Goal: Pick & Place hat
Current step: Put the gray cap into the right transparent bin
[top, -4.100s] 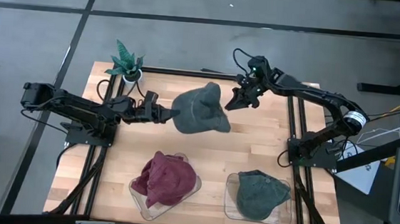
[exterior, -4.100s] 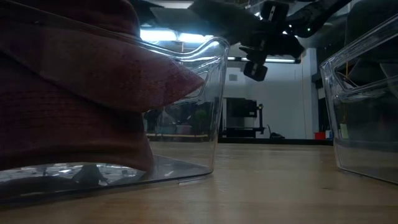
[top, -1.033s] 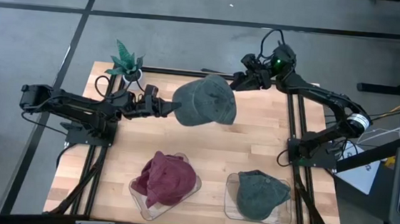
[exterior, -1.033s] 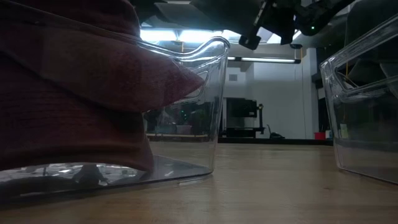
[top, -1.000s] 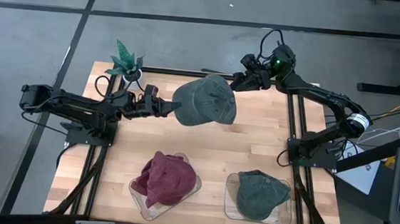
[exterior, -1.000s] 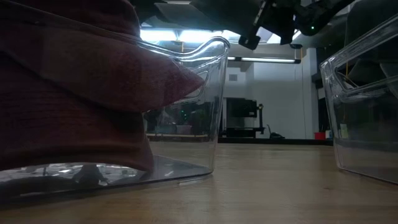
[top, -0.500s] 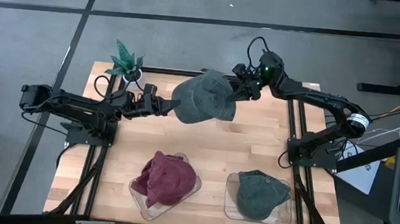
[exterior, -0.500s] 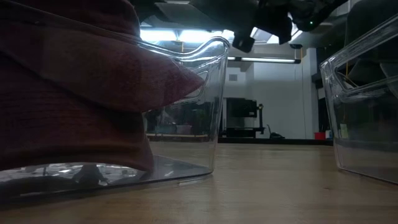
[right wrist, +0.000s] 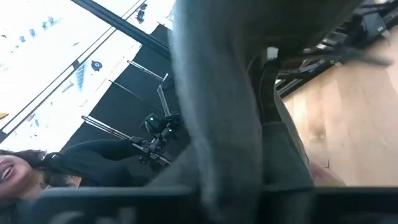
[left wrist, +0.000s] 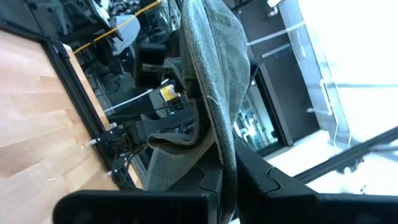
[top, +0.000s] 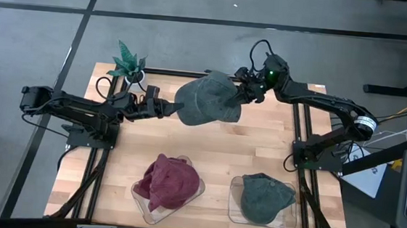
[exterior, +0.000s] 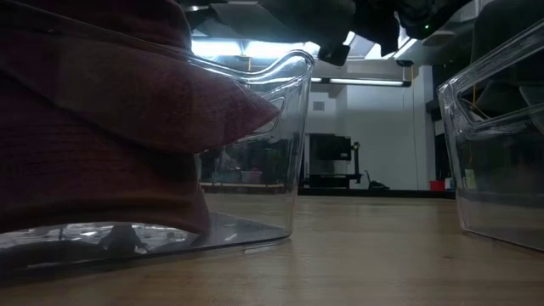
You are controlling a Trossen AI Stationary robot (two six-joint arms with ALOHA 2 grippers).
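Above the back half of the table I hold the grey-green hat in the air between my two claws. My left gripper pinches one edge of it; the fabric runs straight down between my fingers in the left wrist view, hat cloth filling the middle. My right gripper is at the opposite edge, pressed onto the hat, with grey cloth right across its own camera, so I judge it has a hold, though how firm I cannot tell.

To do this step well I should make the right pinch tight before the left one lets go, so the hat does not sag or slip from the fresher grip on the right.

Nearer the front stand two clear bins: one bin holds a dark red hat, the other bin a green hat. A small potted plant sits at the back left corner, close to my left arm. A person shows in the right wrist view, beyond the table
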